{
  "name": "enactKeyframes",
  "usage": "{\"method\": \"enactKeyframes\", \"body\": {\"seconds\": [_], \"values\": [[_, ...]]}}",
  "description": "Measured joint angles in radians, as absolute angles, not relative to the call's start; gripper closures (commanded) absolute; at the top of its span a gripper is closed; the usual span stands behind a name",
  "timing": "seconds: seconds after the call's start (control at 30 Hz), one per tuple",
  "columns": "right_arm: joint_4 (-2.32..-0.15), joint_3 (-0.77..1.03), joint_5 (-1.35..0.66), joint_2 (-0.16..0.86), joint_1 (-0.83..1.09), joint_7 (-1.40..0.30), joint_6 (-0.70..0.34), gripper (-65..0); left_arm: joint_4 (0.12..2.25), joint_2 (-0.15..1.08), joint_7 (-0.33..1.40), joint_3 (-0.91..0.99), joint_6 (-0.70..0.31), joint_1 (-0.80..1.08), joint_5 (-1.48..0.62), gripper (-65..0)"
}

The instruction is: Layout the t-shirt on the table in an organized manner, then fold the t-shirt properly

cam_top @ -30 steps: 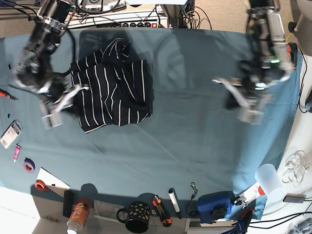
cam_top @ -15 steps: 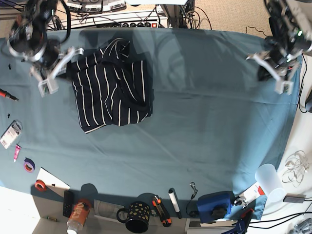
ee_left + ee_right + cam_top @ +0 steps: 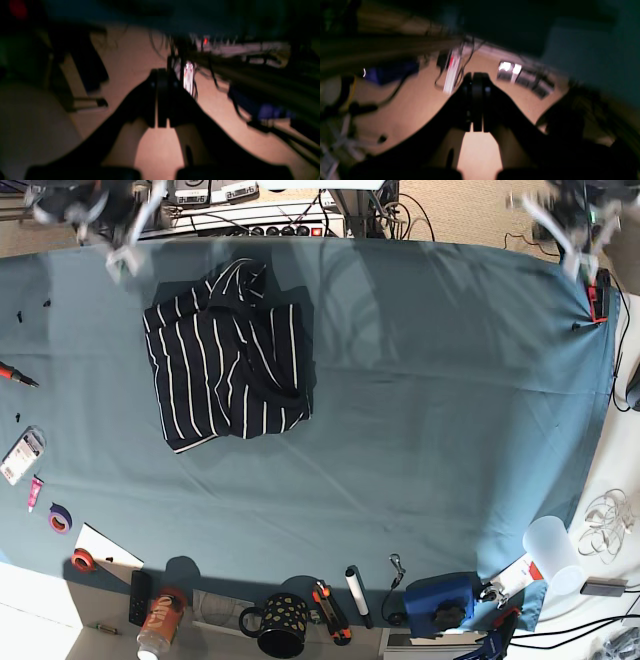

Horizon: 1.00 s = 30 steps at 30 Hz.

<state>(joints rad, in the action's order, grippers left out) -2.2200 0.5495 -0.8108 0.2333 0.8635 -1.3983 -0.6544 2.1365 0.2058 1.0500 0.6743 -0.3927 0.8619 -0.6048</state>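
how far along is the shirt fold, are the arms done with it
Looks done: the t-shirt lies in a rough folded bundle on the table, one sleeve poking out. In hand: nothing; the left gripper and right gripper are shut, empty, clear of it. Left: tidying, perhaps.

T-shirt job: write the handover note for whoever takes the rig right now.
Left gripper: shut, holding nothing, pulled back past the table's far edge.
Right gripper: shut, empty, also at the far edge, on the opposite side.
T-shirt: lies in a compact, roughly rectangular bundle on the table, toward the right arm's side, near the far edge; one striped flap sticks out at its far end.
Done: the shirt looks folded and both arms are clear of it.
Left: probably only checking the fold, maybe tucking in that loose flap. The wrist views are blurred and show no shirt.
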Motion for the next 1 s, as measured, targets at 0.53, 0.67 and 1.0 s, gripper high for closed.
{"method": "enactKeyframes", "body": {"seconds": [0.53, 0.67, 1.0], "values": [[-1.856, 0.45, -0.714, 0.244, 0.996, -1.396, -0.694, 0.0, 1.894, 0.125, 1.009, 0.67, -0.454, 1.017, -0.646, 0.0], [-1.66, 0.326, -0.622, 0.275, 0.891, -1.336, -0.694, 0.0, 1.736, 0.128, 0.992, 0.67, -0.453, 0.934, -0.618, 0.0], [-1.146, -0.075, -0.261, 0.348, 0.581, -1.087, -0.613, 0.0, 1.295, 0.136, 0.791, 0.672, -0.464, 0.749, -0.437, 0.0]]}}
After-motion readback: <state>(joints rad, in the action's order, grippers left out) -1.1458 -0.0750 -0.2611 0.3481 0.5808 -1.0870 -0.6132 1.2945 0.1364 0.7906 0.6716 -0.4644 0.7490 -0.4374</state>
